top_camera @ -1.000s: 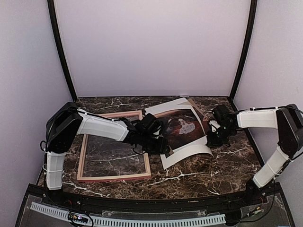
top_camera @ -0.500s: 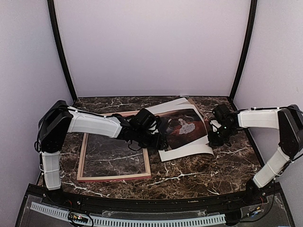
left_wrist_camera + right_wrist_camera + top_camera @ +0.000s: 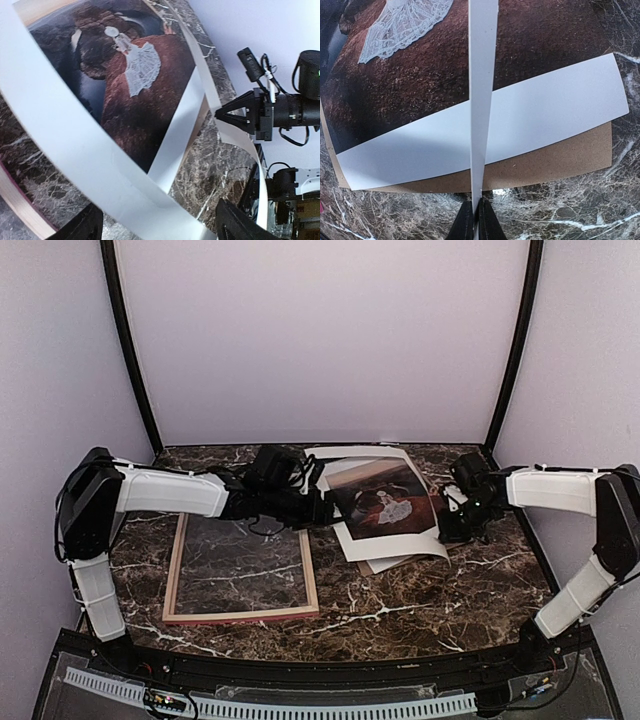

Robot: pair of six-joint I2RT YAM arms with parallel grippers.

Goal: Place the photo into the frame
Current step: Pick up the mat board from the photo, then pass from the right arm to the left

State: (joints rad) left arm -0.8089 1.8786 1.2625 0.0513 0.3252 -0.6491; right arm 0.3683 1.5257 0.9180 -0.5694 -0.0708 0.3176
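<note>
Sepia-brown photo [image 3: 385, 502] with white border, pink-edged frame [image 3: 240, 616], brown backing board [image 3: 555, 162], dark white-veined marble table [image 3: 470, 590]

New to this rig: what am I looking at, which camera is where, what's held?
A left arm and a right arm, each ending in a two-finger tool. The wide picture is from a fixed camera above and behind them; the other two are from wrist cameras. On the marble table lie the frame, left, and the photo on a brown backing board, right. The left tool is open. The right tool is shut on a white sheet edge; whether that is the photo's border I cannot tell.
</note>
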